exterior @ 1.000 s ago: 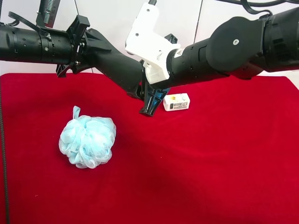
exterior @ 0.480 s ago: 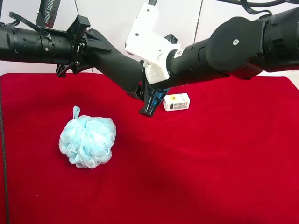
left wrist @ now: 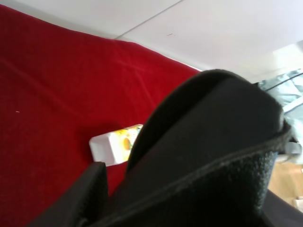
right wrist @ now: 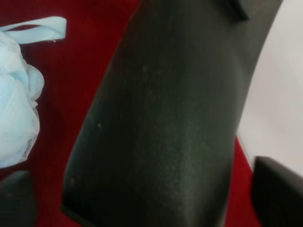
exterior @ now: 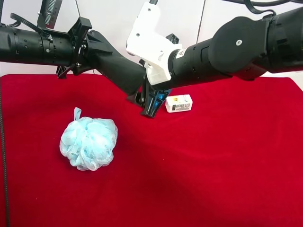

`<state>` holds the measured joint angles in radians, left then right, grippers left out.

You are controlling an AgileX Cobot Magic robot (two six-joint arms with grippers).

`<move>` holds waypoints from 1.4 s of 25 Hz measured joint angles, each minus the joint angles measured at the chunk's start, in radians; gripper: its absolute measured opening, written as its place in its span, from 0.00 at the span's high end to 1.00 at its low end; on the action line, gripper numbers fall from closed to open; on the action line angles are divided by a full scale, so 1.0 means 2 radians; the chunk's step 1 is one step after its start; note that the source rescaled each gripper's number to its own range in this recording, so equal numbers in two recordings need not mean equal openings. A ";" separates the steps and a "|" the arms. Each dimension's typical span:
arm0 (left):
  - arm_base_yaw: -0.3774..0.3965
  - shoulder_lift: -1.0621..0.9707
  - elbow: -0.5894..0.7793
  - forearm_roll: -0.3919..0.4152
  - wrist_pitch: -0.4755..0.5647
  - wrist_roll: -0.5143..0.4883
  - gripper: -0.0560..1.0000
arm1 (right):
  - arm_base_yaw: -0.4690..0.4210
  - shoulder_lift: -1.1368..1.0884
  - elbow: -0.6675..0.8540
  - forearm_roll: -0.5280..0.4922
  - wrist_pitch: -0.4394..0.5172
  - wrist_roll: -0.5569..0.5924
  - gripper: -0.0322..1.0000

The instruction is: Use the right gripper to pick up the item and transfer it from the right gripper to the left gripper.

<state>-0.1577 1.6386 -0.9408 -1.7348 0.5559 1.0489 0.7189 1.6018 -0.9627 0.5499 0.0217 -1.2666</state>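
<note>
A light blue mesh bath puff (exterior: 88, 143) lies on the red cloth (exterior: 213, 165), to the left in the exterior high view; it also shows in the right wrist view (right wrist: 16, 123). A small white box (exterior: 178, 102) lies at mid-cloth and shows in the left wrist view (left wrist: 113, 146). My right gripper (exterior: 152, 105) hangs just left of the box, open and empty, its fingertips (right wrist: 279, 189) wide apart. The black item held by my left gripper fills the space in front of it. My left gripper (exterior: 135, 97) sits to the left of the right gripper, in plain view, shut on the item.
The two arms reach toward each other above the cloth's far middle. A white wall stands behind the table. The white camera housing (exterior: 149, 38) sits on the right arm's wrist.
The left arm's tip has not moved. The puff, the box and the right arm have not moved.
</note>
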 joint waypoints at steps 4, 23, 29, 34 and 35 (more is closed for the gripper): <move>0.000 0.000 0.000 0.000 -0.002 0.001 0.89 | 0.000 -0.003 0.000 0.000 -0.001 0.003 0.04; 0.000 0.000 0.000 0.004 -0.011 0.002 0.91 | 0.000 -0.114 0.000 -0.006 0.150 0.116 0.01; 0.000 0.000 0.000 0.004 -0.019 0.002 0.92 | 0.000 -0.215 0.000 -0.120 0.224 0.300 0.01; 0.000 0.000 0.000 0.004 -0.024 0.002 0.92 | 0.000 -0.317 0.000 -0.247 0.319 0.501 0.01; 0.000 0.000 0.000 0.004 -0.025 0.002 0.92 | 0.000 -0.341 0.000 -0.265 0.346 0.528 0.01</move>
<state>-0.1577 1.6386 -0.9408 -1.7277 0.5062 1.0520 0.7197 0.9204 -0.9627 0.0201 0.7131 -0.2101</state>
